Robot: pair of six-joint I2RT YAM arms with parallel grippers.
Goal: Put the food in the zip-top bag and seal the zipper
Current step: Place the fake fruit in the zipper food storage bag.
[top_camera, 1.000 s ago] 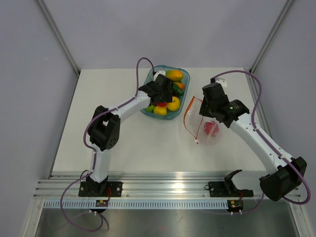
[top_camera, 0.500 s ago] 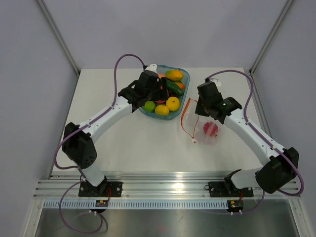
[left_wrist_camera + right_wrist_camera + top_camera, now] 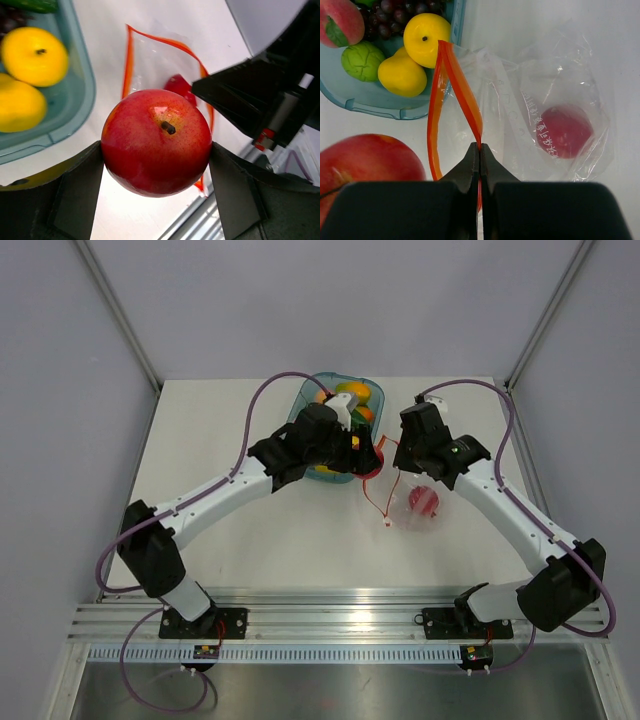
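Observation:
My left gripper [image 3: 156,165] is shut on a red apple [image 3: 156,141] and holds it in the air just left of the clear zip-top bag's mouth [image 3: 165,65]. In the top view the apple [image 3: 368,462] sits between the tray and the bag [image 3: 415,495]. My right gripper [image 3: 480,150] is shut on one lip of the red-orange zipper [image 3: 462,100], holding the mouth open. Another red apple [image 3: 565,131] lies inside the bag [image 3: 555,85]. The held apple also shows at the lower left of the right wrist view [image 3: 367,165].
A translucent blue tray [image 3: 300,410] behind the left gripper holds yellow lemons [image 3: 426,32], a small green cabbage [image 3: 362,61], purple grapes [image 3: 402,17], a peach [image 3: 340,20] and mangoes [image 3: 352,392]. The metal rail [image 3: 340,625] runs along the near table edge.
My left gripper has lifted the red apple out of the tray and carried it right, toward the bag's mouth. My right gripper has kept its hold on the zipper, with the bag shifting slightly.

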